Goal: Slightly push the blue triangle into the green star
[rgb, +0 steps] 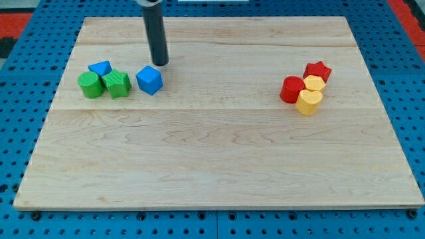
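Observation:
The blue triangle [100,68] lies at the view's left, touching the top of two green blocks. The green star [117,84] sits just below and right of it. A green round block [91,85] sits left of the star, against it. A blue cube [149,79] stands a little right of the star, apart from it. My tip [160,64] rests on the board just above and right of the blue cube, very near its top corner, well right of the blue triangle.
At the view's right is a tight cluster: a red star [318,70], a red round block [291,89], a yellow block [315,83] and a yellow heart-like block [309,102]. The wooden board [212,166] lies on a blue pegboard.

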Tool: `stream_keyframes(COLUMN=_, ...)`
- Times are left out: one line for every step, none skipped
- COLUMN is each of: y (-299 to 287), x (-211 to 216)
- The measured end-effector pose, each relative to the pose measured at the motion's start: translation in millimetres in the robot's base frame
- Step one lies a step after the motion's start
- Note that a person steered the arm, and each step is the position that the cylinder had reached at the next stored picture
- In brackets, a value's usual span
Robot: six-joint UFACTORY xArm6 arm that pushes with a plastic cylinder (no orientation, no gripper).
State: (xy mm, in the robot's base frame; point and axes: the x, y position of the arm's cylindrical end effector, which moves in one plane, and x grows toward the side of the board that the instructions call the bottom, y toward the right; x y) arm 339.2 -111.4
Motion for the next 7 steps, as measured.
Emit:
stream_keyframes(y=-9.7, x=26.5)
stream_keyframes(y=-4.4, x=18.8)
stream_keyframes(y=-26.6, x=-28.9)
stream_keyframes(y=-104.7, x=-40.0)
stream_keyframes(y=-171.2, x=-24.0)
stream_keyframes(y=-164.6, x=1.1)
stream_keyframes(y=-156.8, x=25.5)
